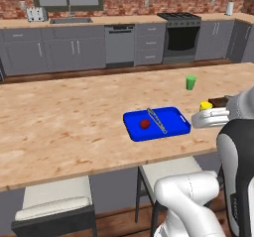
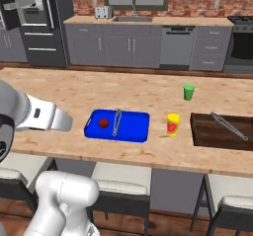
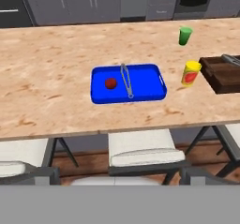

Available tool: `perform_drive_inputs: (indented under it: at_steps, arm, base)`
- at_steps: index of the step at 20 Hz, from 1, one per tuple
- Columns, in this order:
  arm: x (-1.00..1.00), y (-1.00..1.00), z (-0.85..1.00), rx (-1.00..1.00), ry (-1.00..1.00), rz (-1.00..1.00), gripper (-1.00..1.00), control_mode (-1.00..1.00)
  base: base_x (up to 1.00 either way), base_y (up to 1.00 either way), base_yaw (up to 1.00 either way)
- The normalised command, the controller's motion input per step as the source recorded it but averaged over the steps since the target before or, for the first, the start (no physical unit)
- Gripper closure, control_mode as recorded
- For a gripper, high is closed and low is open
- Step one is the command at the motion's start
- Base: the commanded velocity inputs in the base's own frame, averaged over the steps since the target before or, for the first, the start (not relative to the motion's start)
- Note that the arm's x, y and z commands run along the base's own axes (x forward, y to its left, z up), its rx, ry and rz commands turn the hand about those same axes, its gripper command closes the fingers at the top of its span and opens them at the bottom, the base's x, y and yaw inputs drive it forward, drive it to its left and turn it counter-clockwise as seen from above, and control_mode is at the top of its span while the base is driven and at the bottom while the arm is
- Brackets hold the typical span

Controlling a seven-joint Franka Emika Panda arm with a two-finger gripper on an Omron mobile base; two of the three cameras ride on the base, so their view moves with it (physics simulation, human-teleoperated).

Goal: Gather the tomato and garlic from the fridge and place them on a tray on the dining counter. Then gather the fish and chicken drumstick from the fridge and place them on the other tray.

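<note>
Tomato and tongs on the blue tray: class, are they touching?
Apart. The hand view shows bare blue tray floor between the tomato and the tongs; the right base view shows the same gap.

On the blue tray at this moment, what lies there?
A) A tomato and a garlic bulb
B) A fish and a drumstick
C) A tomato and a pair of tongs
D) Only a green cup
C: the blue tray holds a small red tomato with metal tongs lying beside it; no garlic is on it, and the green cup stands apart on the counter.
</note>
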Motion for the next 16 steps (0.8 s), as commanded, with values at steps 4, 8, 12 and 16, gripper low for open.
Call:
perform_drive_inputs:
  at_steps: [4, 8, 12, 16]
  arm:
    - [0.00, 0.01, 0.22, 0.00, -0.02, 0.02, -1.00, -1.00]
    - [0.00, 0.10, 0.31, 0.00, 0.00, 0.02, -1.00, -1.00]
    - [0.00, 0.02, 0.09, 0.00, 0.00, 0.01, -1.00, -1.00]
    - [-0.01, 0.00, 0.02, 0.00, 0.00, 0.00, -1.00, 1.00]
  base:
    - [0.00, 0.00, 0.00]
    - [0.00, 0.00, 0.00]
    - [0.00, 0.00, 0.00]
    - [-0.53, 0.00, 0.00]
